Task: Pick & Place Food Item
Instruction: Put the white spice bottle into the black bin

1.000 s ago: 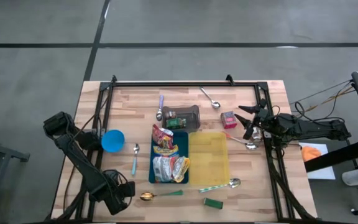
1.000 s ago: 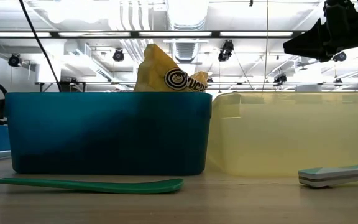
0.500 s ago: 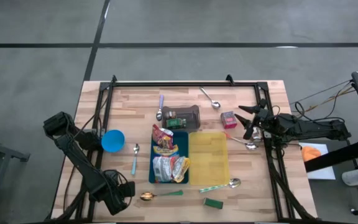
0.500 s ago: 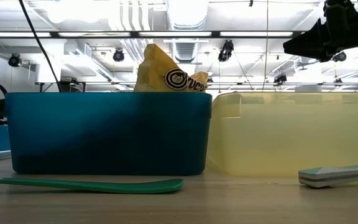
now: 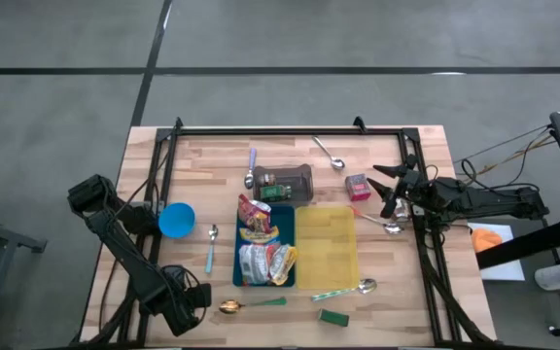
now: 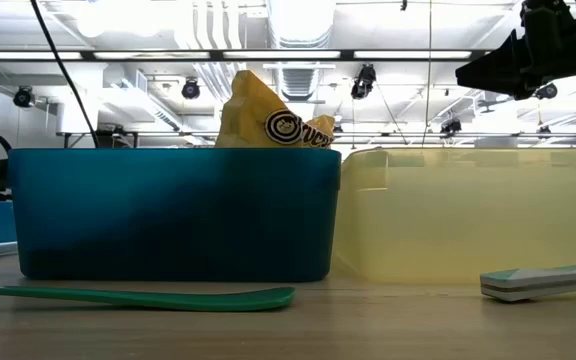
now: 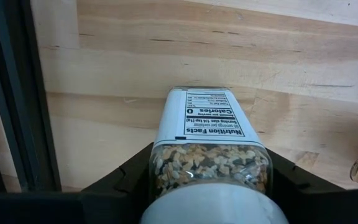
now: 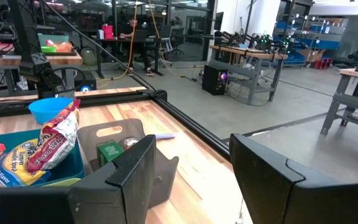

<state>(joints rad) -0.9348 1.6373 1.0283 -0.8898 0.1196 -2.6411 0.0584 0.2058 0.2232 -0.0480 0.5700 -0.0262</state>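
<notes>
A clear spice jar [image 7: 207,143] with seeds inside, a white cap and a nutrition label sits between the fingers of my left gripper [image 5: 185,303], at the table's near left corner. The gripper points down and hides the jar in the high view. My right gripper [image 5: 382,190] hangs level and open over the table's right side, with nothing between its fingers [image 8: 129,168]. A blue bin [image 5: 263,243] holds snack bags, and beside it stands a yellow bin [image 5: 327,245]. My left gripper pinches the jar between its two fingers, on the clear wall just below the white cap [image 7: 160,165]. The fingers come from above, one on each side. The capped end is up and the labelled end points at the table; whether that end rests on the wood I cannot tell.
A grey bin with a green can [image 5: 287,182], a pink box [image 5: 357,185], a blue bowl [image 5: 176,219], several spoons and a small green block [image 5: 333,316] lie around the bins. A gold spoon [image 5: 229,306] lies just right of my left gripper. Black frame rails edge the table.
</notes>
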